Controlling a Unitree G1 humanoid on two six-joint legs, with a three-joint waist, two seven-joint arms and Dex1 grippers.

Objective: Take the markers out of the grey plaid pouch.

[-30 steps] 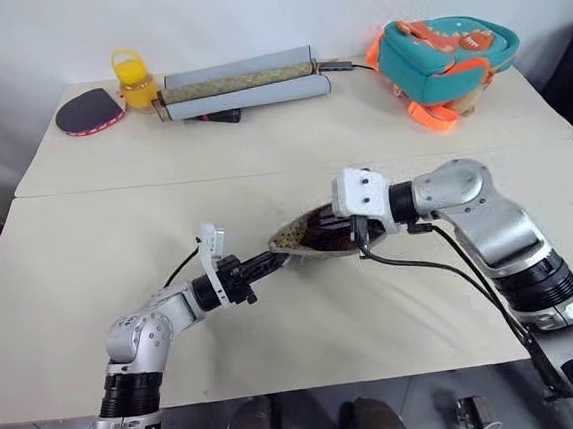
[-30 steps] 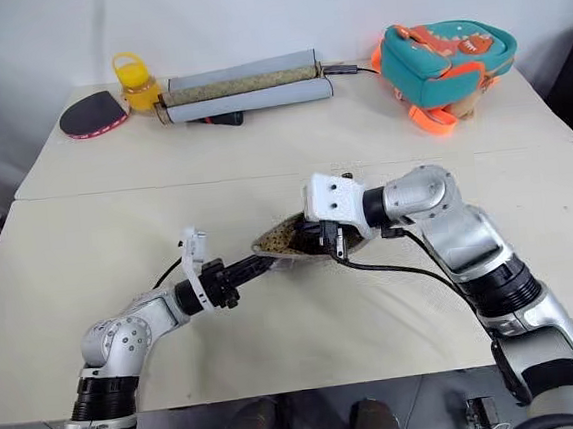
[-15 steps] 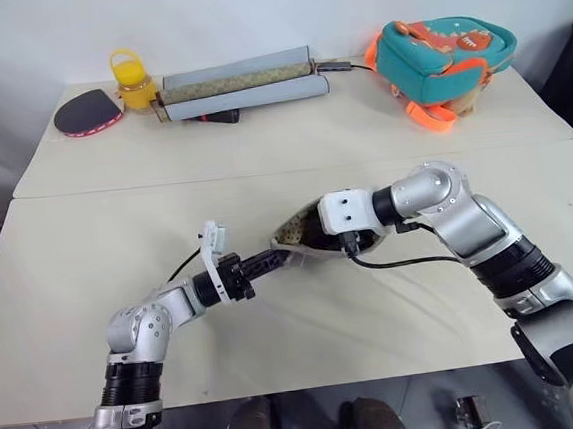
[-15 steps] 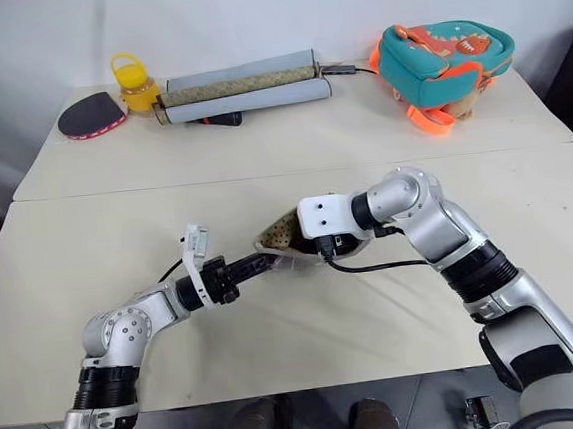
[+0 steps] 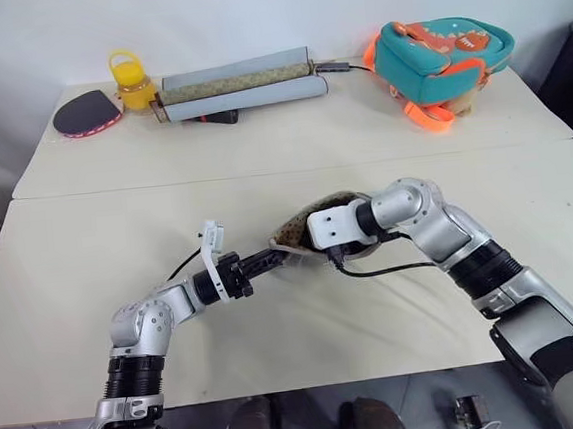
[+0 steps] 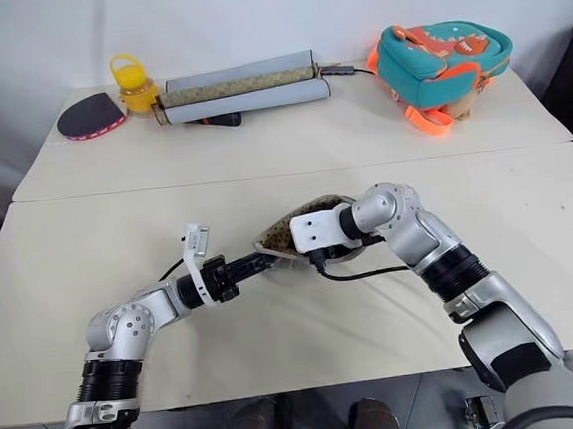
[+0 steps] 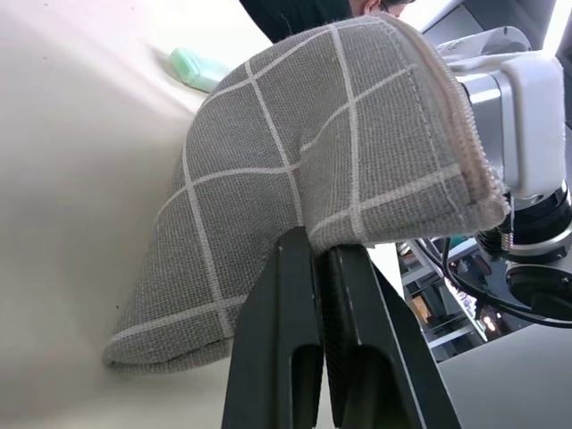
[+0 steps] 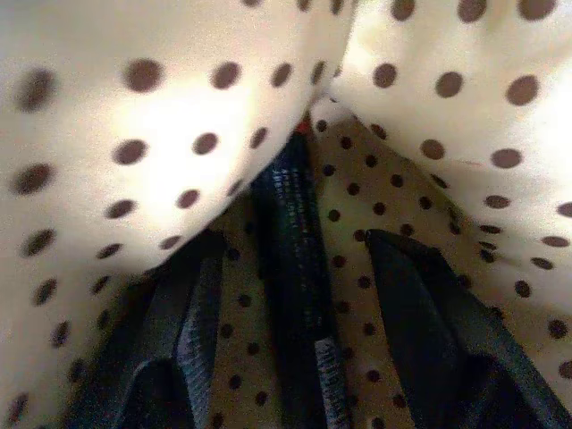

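The right gripper [image 8: 295, 357] is buried inside the grey plaid pouch [image 5: 312, 222], with tan dotted lining all around it. Its 2 black fingers [image 8: 420, 331] sit apart, with a dark slim thing [image 8: 293, 259] running between them that shows a bit of red at its far end. I can't tell if they're actually gripping it.

The left gripper [image 5: 273, 260] is clamped tight on the pouch's edge, fingers [image 7: 295, 357] pressed together on the grey cloth, holding that end up off the table [image 5: 118, 239]. So the pouch hangs between the 2 arms, about mid-table, its mouth held open toward the right arm.

From the left wrist's angle there's a pale mint thing [image 7: 201, 70] lying on the table just past the pouch, probably 1 of the markers.

At the far edge of the table: a black paddle with a red edge [image 5: 85, 114], a yellow jar [image 5: 133, 84], 2 long grey rolls [image 5: 240, 83] with a dark red-and-black object [image 5: 213, 118] tucked beside them, and a teal and orange backpack [image 5: 442, 60] over at the right.
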